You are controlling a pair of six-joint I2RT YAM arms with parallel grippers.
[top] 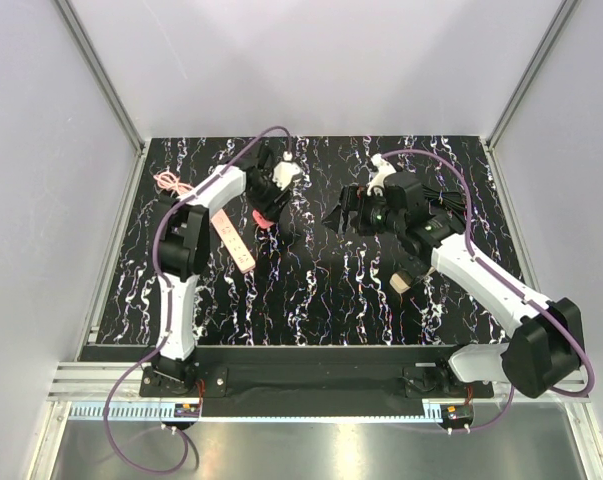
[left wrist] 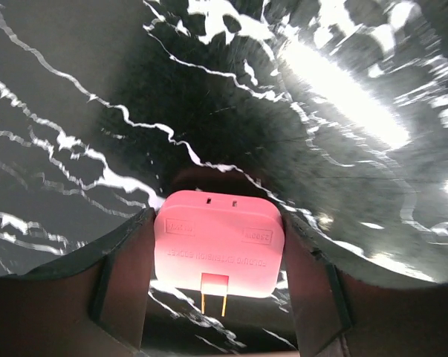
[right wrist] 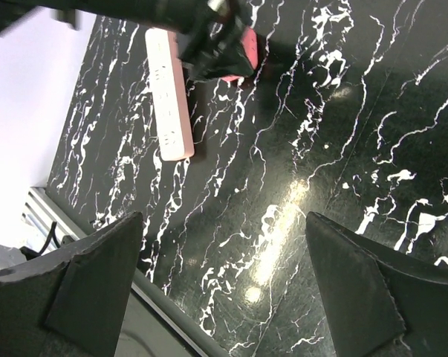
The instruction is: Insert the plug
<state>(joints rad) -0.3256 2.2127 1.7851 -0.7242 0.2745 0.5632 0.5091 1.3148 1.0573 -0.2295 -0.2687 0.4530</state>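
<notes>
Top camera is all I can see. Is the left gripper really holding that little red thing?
Observer: Yes. In the left wrist view, the left gripper has the plug clamped from both sides.
Operator: Does it have metal bits?
Observer: Two thin prongs stick out of one edge. They are bare and not in anything.
Operator: And the other gripper?
Observer: The right gripper is open with nothing in it. Its camera looks across at the beige strip.
</notes>
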